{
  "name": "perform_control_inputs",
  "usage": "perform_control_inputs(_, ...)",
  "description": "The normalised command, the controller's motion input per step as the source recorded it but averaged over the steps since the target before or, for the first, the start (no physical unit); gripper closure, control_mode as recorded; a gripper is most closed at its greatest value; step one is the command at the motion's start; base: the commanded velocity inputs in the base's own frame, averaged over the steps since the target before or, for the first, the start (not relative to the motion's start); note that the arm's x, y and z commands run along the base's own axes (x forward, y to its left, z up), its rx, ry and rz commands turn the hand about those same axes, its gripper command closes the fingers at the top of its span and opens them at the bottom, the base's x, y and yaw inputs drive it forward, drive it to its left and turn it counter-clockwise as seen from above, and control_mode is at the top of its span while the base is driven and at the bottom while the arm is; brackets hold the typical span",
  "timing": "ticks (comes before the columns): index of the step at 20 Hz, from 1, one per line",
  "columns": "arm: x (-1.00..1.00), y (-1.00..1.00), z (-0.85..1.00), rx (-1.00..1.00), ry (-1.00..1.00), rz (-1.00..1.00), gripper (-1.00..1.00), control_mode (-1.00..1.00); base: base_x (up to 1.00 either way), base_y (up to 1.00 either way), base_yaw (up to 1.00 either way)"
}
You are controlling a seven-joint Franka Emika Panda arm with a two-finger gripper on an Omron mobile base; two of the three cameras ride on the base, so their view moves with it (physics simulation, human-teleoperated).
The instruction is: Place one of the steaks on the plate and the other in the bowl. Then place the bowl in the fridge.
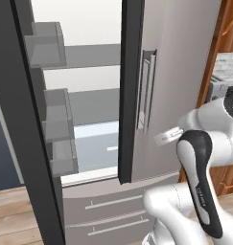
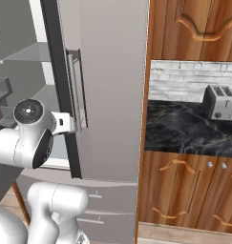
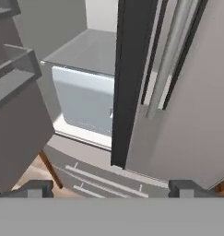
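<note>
The grey fridge fills the view ahead, its left door swung wide open and its right door shut. Inside I see bare shelves and a pale glass-fronted drawer. My gripper is open, its two fingertips set wide apart with nothing between them. It hangs just in front of the shut right door, below the long bar handle and beside the dark door edge. The steaks, the plate and the bowl are out of view.
The open door carries several grey bins on its inner side. Two lower drawers sit under the doors. To the right are wooden cabinets and a dark marble counter with a toaster.
</note>
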Motion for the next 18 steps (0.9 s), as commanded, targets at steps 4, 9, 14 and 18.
perform_control_inputs(4,0.0,-0.67,-0.12,0.0,0.0,-0.38,-1.0,-1.0,0.0,0.0,0.0)
perform_control_inputs(9,0.0,-0.04,0.0,0.0,-0.01,-0.02,-1.0,-1.0,0.0,0.0,0.0)
perform_control_inputs(14,0.0,0.0,-0.01,0.0,0.0,0.0,-1.0,-1.0,0.0,0.0,0.0)
perform_control_inputs(18,0.0,0.0,0.0,0.0,0.0,0.0,-1.0,1.0,-0.04,-0.12,0.0)
